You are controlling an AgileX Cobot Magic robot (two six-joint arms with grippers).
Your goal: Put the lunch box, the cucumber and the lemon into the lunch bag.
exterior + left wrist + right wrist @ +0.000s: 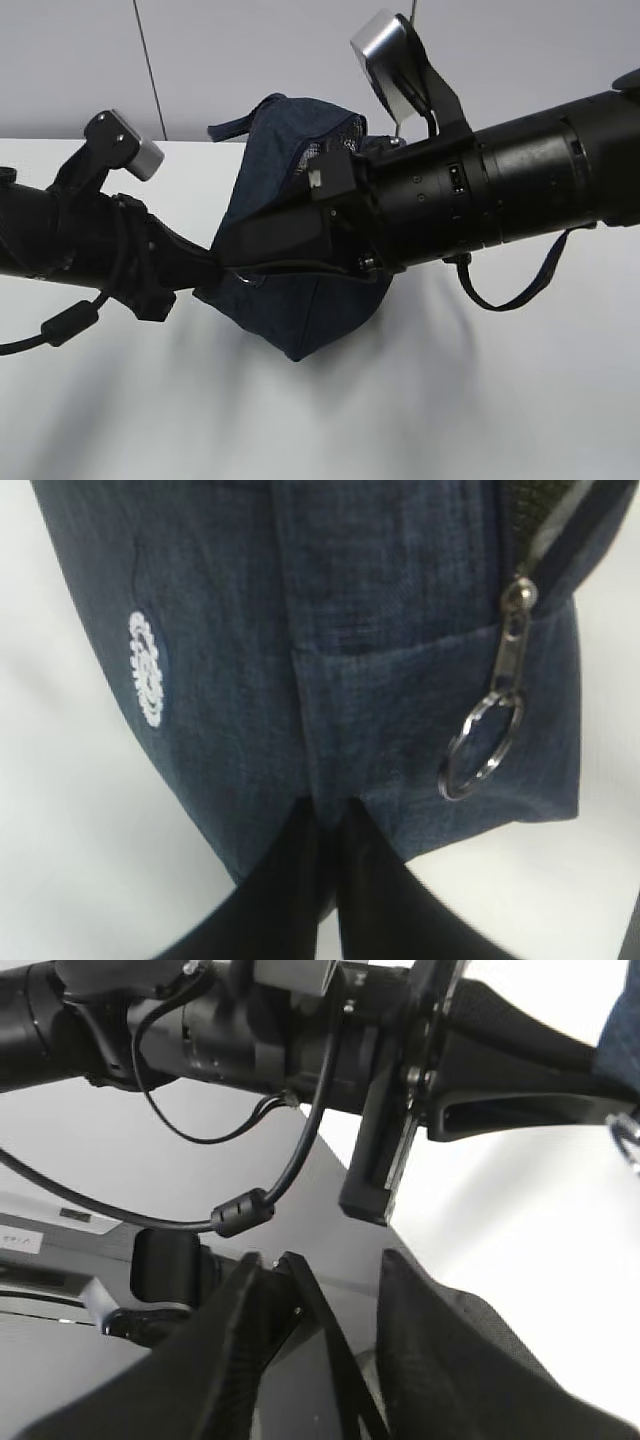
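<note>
Navy fabric, boxy and slumped: dark blue lunch bag [290, 300] with loop handles, tipped onto one corner over the white worktop [450, 410], near the middle of the scene, between two black arms. Could not tell whether resting on that corner or lifted clear.

Left end effector [325, 825]: clamped on a fold of the bag's cloth, low on its left side, fingers [290, 890] pressed together with the denim pinched at their tips. Just right of that grip, a silver ring pull [480, 750] dangling from the zipper slider; to the left, a small round white logo [147, 670].

Right end effector [335, 1260]: held apart, jaws spread, nothing seen between them, aimed toward the left arm. Hidden against the bag in the exterior view, so could not tell whether touching the fabric.

Looked for the sage-lidded lunch box, the long green cucumber and the yellow lemon; found none of them in any view. Possibly packed inside already, possibly lying outside the frames; could not say which. A glimpse of dark mesh at the bag's far upper edge, suggesting the mouth was at least partly open.

Judged as bag handling: holding or opening the bag rather than carrying an item. Loading of all three items could not be confirmed.
</note>
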